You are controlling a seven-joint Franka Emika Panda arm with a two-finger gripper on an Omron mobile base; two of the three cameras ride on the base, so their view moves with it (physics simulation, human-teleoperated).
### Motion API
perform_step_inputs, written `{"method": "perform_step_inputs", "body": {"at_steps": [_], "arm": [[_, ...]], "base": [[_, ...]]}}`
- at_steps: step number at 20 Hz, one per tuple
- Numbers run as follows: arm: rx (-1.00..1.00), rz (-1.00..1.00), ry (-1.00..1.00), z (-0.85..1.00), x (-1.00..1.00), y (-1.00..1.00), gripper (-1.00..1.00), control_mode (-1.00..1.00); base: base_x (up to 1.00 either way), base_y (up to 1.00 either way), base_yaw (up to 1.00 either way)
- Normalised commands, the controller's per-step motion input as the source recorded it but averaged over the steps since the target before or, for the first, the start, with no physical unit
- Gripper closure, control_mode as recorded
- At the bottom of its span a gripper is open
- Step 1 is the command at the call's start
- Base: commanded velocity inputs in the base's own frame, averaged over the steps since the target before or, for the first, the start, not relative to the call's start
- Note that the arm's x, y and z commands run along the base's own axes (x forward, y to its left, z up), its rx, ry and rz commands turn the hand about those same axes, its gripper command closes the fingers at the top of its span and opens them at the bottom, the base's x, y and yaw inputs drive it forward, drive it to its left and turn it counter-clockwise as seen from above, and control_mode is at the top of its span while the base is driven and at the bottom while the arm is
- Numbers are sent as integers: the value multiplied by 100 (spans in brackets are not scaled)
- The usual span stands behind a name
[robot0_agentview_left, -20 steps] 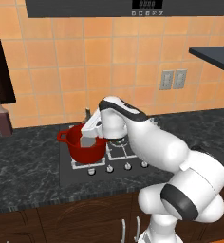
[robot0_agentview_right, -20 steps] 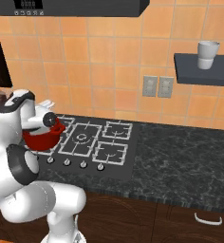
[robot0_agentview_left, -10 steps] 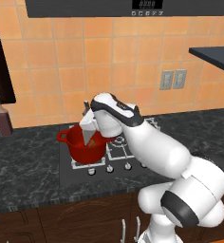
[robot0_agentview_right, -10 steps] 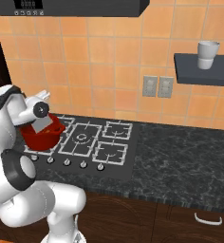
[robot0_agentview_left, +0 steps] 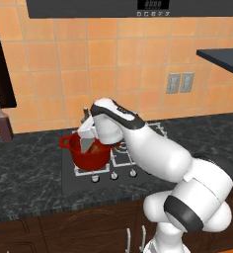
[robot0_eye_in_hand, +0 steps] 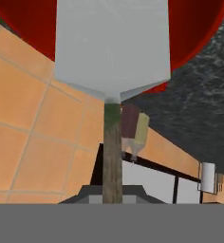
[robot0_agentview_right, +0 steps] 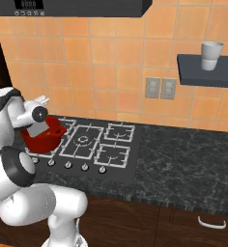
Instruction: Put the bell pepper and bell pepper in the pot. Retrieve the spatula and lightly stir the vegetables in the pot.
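No readable text: the lit display point(robot0_agentview_left: 152, 5) on the dark range hood point(robot0_agentview_left: 64, 7) is too blurred.

glossy red pot point(robot0_agentview_left: 91, 154) on the stove; pale grey spatula point(robot0_eye_in_hand: 112, 42) blade dips inside it.

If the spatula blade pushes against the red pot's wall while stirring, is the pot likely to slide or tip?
Probably it stays put: the pot looks deep and broad-based, sitting on the hob grate. It may scoot a little, since the grate gives only thin bars to rest on. The spatula, held by its thin handle, seems likelier to twist in the grip first.
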Motion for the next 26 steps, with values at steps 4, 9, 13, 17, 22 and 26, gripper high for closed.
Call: {"method": "perform_step_inputs", "body": {"at_steps": [4,9,13,17,22,26], "arm": [[10,0,0,-56,0,0,100,-100],[12,5,0,-28,8,8,100,-100],[4,3,3,-26,3,3,100,-100],[-9,-4,24,-44,0,-12,100,-100],[-10,-7,32,-5,-1,-20,100,-100],[-16,-3,36,35,-6,-20,100,-100]], "base": [[0,0,0],[0,0,0],[0,0,0],[0,0,0],[0,0,0],[0,0,0]]}}
